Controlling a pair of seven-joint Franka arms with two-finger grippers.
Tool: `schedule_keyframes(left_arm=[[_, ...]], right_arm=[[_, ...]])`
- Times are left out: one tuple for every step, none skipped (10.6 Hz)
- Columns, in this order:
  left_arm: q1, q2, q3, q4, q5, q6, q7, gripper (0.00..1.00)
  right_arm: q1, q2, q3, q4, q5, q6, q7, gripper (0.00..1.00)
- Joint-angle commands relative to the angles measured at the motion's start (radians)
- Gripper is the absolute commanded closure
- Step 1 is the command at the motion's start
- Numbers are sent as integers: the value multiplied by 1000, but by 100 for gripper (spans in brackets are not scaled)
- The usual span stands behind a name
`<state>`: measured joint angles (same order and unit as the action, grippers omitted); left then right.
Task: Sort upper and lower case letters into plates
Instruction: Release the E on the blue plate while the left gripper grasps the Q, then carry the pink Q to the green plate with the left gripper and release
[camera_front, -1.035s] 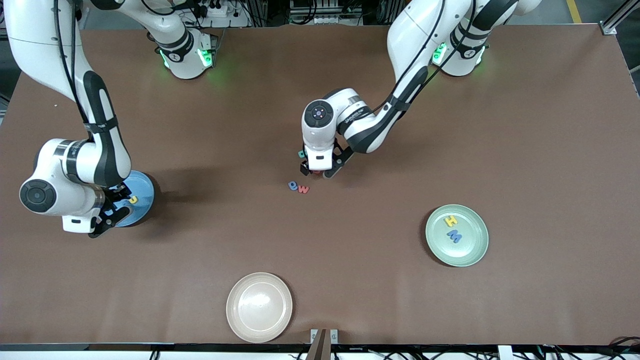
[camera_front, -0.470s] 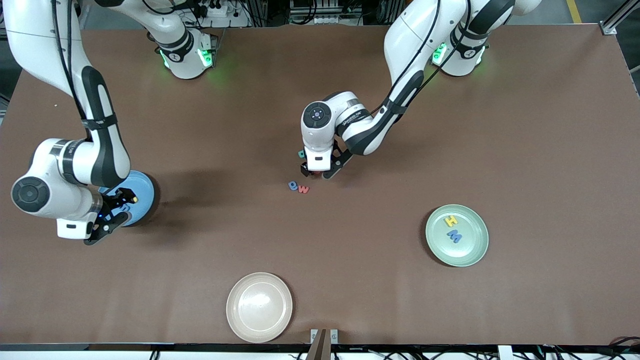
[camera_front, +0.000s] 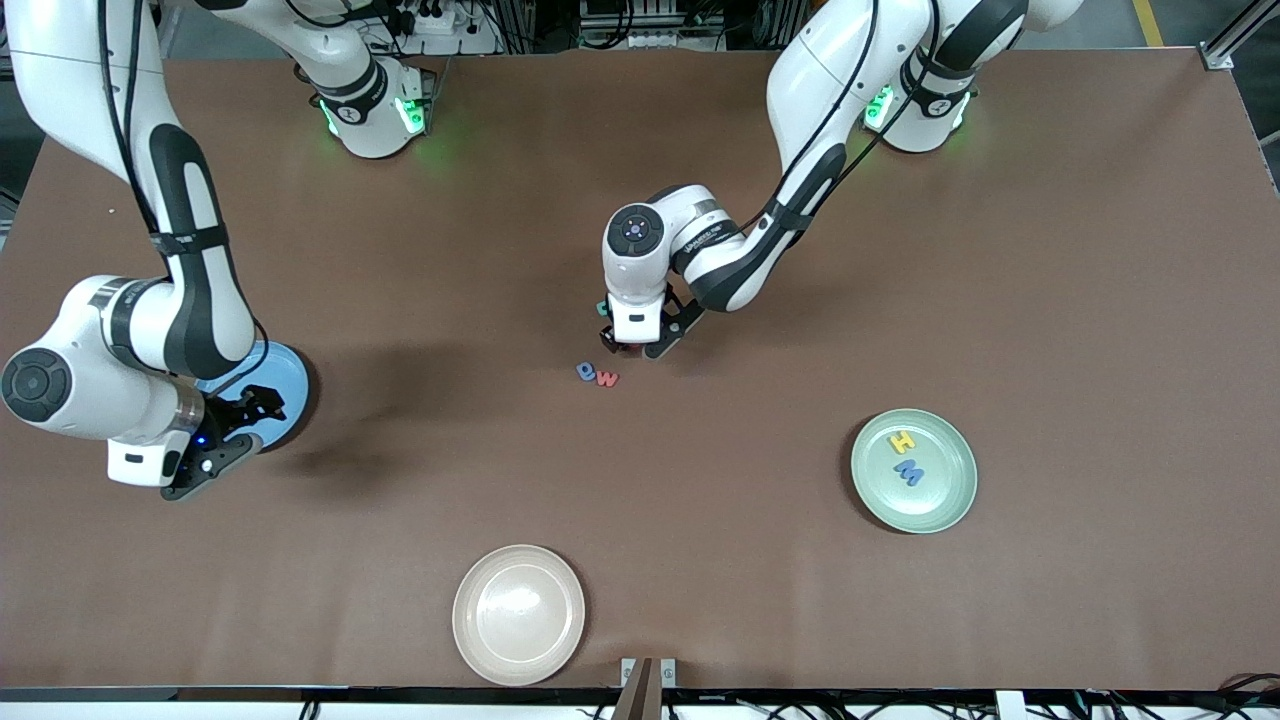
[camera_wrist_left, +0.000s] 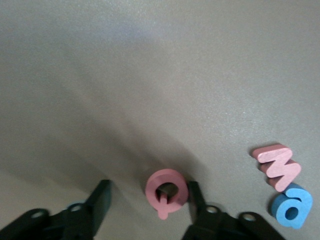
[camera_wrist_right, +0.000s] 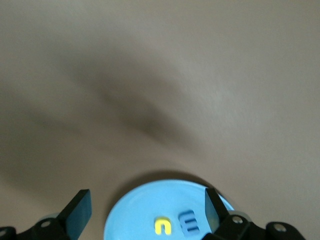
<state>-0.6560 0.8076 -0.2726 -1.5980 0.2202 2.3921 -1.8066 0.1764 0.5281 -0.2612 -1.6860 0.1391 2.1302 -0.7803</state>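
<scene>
Pink foam letter Q (camera_wrist_left: 166, 192) lies mid-table between the spread fingers of the left gripper (camera_wrist_left: 147, 202), near a red w (camera_front: 607, 378) and blue letter (camera_front: 586, 372). The right gripper (camera_wrist_right: 146, 207), fingers apart, hangs over the blue plate (camera_wrist_right: 145, 202) near the right arm's end, which holds a yellow letter (camera_wrist_right: 162, 226) and a blue one (camera_wrist_right: 189, 223). The green plate (camera_front: 950, 497), toward the left arm's end, holds an H (camera_front: 901, 441) and an M (camera_front: 908, 471).

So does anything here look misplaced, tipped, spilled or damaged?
Nothing stands out. The green plate holds H and M, the blue plate two lowercase letters. The left gripper has open jaws around the pink letter; the right gripper is open over the blue plate.
</scene>
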Motion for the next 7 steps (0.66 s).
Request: schedule_keyframes(left_arm=[[1, 1, 7, 1, 45, 15, -25, 88], [12, -5, 7, 6, 48, 15, -23, 100], [21, -14, 7, 7, 48, 13, -14, 100], [48, -36, 9, 7, 57, 10, 2, 100], [91, -79, 6, -2, 64, -5, 42, 100], [114, -114, 6, -8, 64, -49, 96, 100], [146, -146, 6, -13, 64, -91, 152, 100]], right_arm=[[52, -5, -1, 9, 19, -1, 65, 0], [67, -4, -3, 9, 17, -1, 84, 0], [71, -3, -3, 9, 16, -1, 91, 0], [69, -3, -1, 9, 16, 0, 92, 0], [72, -3, -1, 9, 16, -1, 92, 0], [74, -3, -1, 9, 16, -1, 92, 0], [72, -3, -3, 9, 16, -1, 92, 0]])
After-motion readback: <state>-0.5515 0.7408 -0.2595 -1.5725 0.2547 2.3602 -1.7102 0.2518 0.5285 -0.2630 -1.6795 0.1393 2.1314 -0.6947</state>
